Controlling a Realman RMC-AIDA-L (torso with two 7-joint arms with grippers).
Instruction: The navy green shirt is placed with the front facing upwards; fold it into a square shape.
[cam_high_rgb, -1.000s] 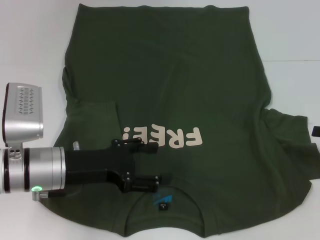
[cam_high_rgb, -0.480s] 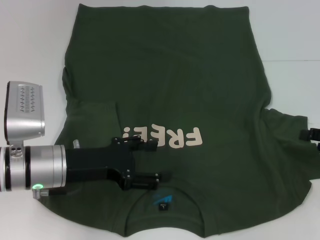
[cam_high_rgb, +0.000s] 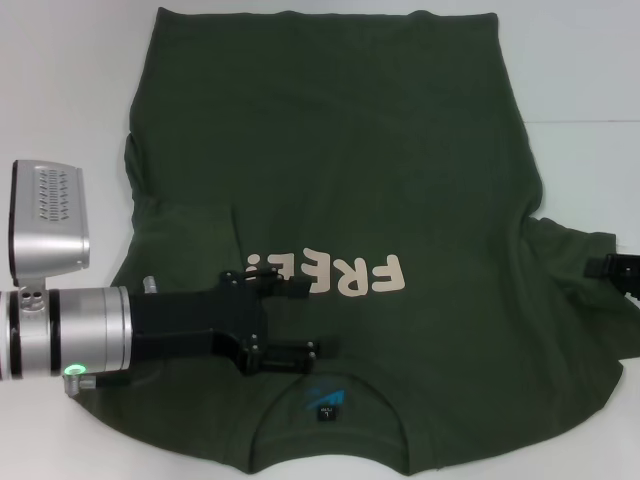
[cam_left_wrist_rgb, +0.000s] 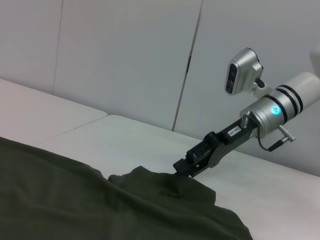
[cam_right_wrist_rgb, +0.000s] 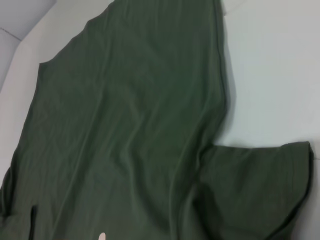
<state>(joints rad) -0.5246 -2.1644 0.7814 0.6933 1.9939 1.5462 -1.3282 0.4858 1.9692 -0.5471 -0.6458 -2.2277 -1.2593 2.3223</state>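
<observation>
The navy green shirt (cam_high_rgb: 340, 150) lies flat, front up, with its collar and neck label (cam_high_rgb: 325, 405) at the near edge and the cream "FREE" lettering (cam_high_rgb: 335, 275) across the chest. Its left sleeve is folded inward over the body. My left gripper (cam_high_rgb: 310, 322) hovers open over the chest, just left of the collar, with nothing between its fingers. My right gripper (cam_high_rgb: 612, 268) enters from the right edge at the spread right sleeve (cam_high_rgb: 580, 300). In the left wrist view the right gripper (cam_left_wrist_rgb: 186, 166) sits at that sleeve's raised edge. The right wrist view shows the shirt (cam_right_wrist_rgb: 125, 125) and sleeve (cam_right_wrist_rgb: 250, 190).
The white table (cam_high_rgb: 70, 90) surrounds the shirt, with bare surface to the left and right of the hem. A pale panelled wall (cam_left_wrist_rgb: 125, 50) stands behind the table on the right arm's side.
My right gripper has come in from the right edge toward the right sleeve. The left gripper has barely shifted over the chest.
</observation>
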